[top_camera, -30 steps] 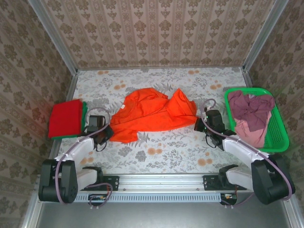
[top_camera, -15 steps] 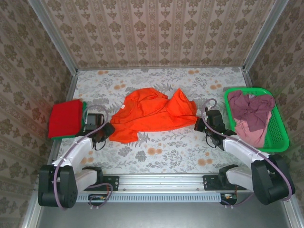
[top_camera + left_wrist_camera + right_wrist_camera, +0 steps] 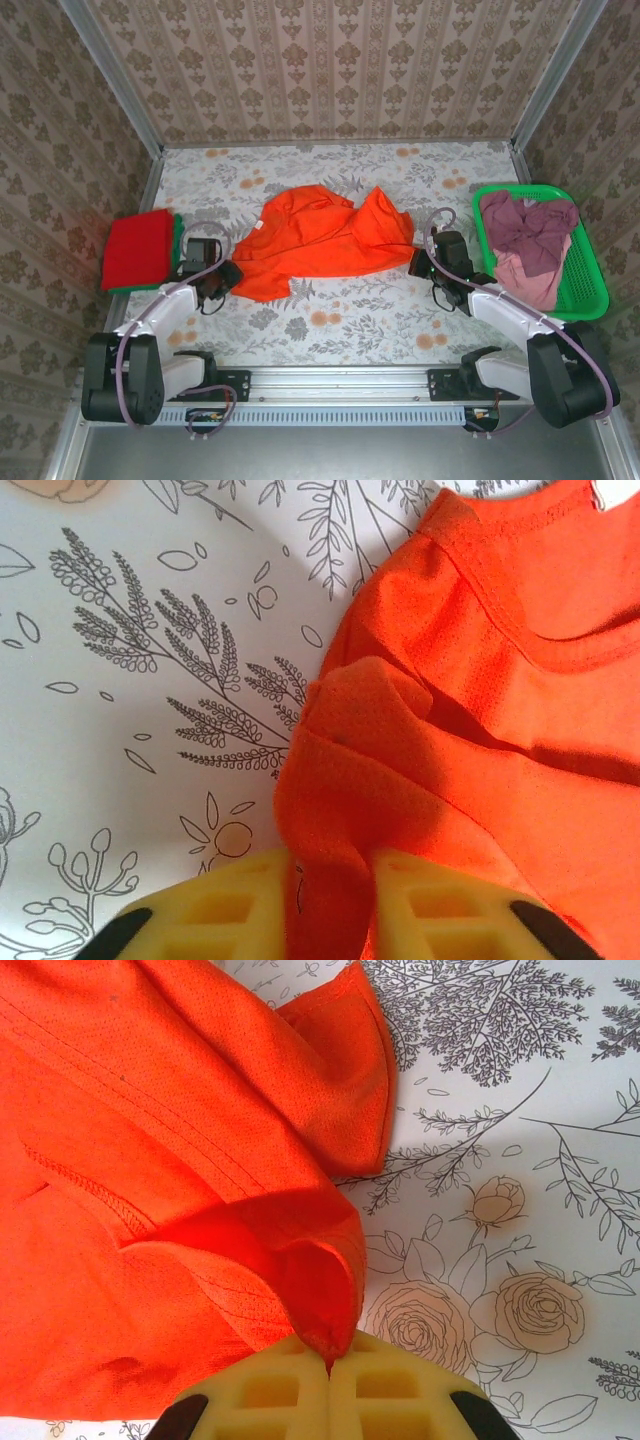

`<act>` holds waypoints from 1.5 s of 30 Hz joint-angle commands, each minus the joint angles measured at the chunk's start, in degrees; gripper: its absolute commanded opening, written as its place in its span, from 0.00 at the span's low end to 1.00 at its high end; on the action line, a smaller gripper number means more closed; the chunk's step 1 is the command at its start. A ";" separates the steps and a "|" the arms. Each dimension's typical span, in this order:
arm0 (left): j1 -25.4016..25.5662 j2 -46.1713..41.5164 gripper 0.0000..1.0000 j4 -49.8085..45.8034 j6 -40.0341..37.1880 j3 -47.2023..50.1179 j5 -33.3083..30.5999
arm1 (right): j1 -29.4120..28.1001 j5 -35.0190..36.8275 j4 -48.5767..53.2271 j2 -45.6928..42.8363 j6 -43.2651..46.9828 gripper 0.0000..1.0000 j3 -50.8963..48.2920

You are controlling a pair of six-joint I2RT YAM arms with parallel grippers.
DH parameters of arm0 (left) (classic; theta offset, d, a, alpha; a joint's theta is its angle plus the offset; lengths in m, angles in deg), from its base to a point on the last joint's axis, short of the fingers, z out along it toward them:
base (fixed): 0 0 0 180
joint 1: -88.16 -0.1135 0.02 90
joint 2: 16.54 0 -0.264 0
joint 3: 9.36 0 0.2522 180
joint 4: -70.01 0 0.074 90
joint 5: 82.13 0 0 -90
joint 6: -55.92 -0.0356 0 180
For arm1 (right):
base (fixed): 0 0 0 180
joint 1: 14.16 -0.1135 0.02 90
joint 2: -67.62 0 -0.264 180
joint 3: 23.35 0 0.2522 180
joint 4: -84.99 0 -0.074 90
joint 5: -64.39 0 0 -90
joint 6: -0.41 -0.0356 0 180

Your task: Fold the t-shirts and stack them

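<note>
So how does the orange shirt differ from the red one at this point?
The orange shirt lies crumpled across the table; the red shirt is folded into a neat rectangle by the left edge. The orange shirt is pinched at one end by the right jaws, and the left jaws are closing on the other; the red shirt is in neither. The red shirt rests on green cloth, the orange shirt straight on the table. Both are plain-coloured.

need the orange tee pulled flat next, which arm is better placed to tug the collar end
Left, likely. The left tool is closing on the orange t-shirt close to the collar; the right tool grips a fold at the opposite edge.
</note>
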 commanded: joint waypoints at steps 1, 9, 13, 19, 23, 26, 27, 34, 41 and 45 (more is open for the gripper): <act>-0.43 -0.69 0.03 -0.10 0.57 0.19 1.35 | 0.29 -0.03 -0.42 -0.58 -1.20 0.00 -0.74; -0.41 -7.68 0.00 -4.30 -1.02 -4.17 0.18 | 0.33 -0.42 1.26 -10.03 -1.80 0.00 1.85; -0.58 -11.02 0.00 -5.79 -4.05 -11.64 -1.87 | 0.60 -0.19 1.78 -16.45 0.54 0.00 7.09; -0.66 -9.65 0.00 -2.12 -10.13 -27.74 -2.82 | 0.79 -2.49 2.30 -19.55 6.35 0.00 19.99; -0.67 -8.78 0.00 -2.30 -13.17 -37.94 -2.24 | 0.81 -3.89 4.99 -19.84 10.21 0.00 30.38; -0.68 -8.91 0.00 -5.26 -15.60 -45.79 -1.75 | 0.84 -5.89 5.52 -19.68 12.50 0.00 37.41; -0.68 -9.10 0.00 -6.04 -16.58 -47.81 -1.85 | 0.83 -6.34 5.68 -19.55 13.00 0.00 39.39; -0.72 -9.27 0.00 -9.11 -20.97 -61.15 -1.37 | 0.79 -9.22 8.74 -16.45 15.85 0.00 52.24; -0.70 -5.19 0.00 -9.37 -22.20 -68.77 0.15 | 0.80 -10.69 12.42 -11.37 17.17 0.00 61.91; -0.92 0.89 0.00 -8.83 -23.29 -72.44 -0.14 | 1.27 -7.72 14.46 -4.70 19.10 0.00 65.63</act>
